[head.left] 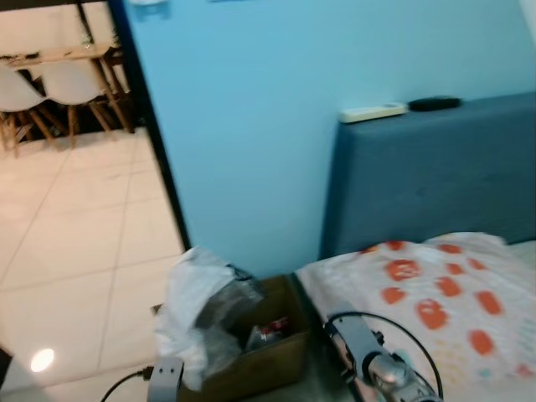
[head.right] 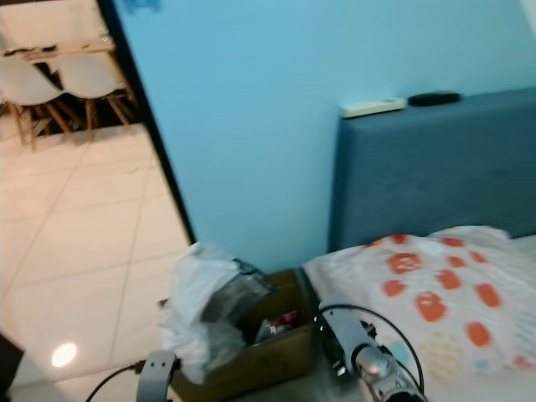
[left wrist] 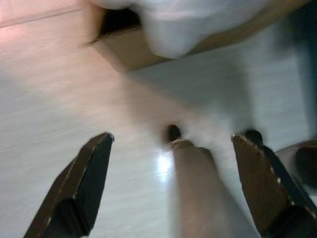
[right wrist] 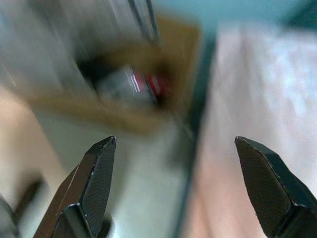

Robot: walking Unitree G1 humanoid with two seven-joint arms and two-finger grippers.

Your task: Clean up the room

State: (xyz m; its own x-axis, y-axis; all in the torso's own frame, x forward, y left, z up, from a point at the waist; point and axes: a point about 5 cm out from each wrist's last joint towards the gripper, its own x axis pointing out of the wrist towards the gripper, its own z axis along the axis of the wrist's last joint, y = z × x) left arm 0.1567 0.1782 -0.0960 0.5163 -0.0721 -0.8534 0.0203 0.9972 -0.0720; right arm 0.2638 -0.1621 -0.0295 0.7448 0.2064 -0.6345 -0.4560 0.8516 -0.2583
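A brown cardboard box stands on the floor between the blue wall and the bed. A crumpled white plastic bag spills over its left side, and a red and silver wrapper lies inside. My left gripper hangs open above the pale floor just short of the box and bag. My right gripper is open too, pointing at the box with the bed edge beside it. Both silver wrists, left and right, show at the bottom of the eye views.
The bed's white blanket with orange spots lies at right under a grey-blue headboard. A white remote and a black object rest on the headboard. A doorway at left opens onto tiled floor with white chairs.
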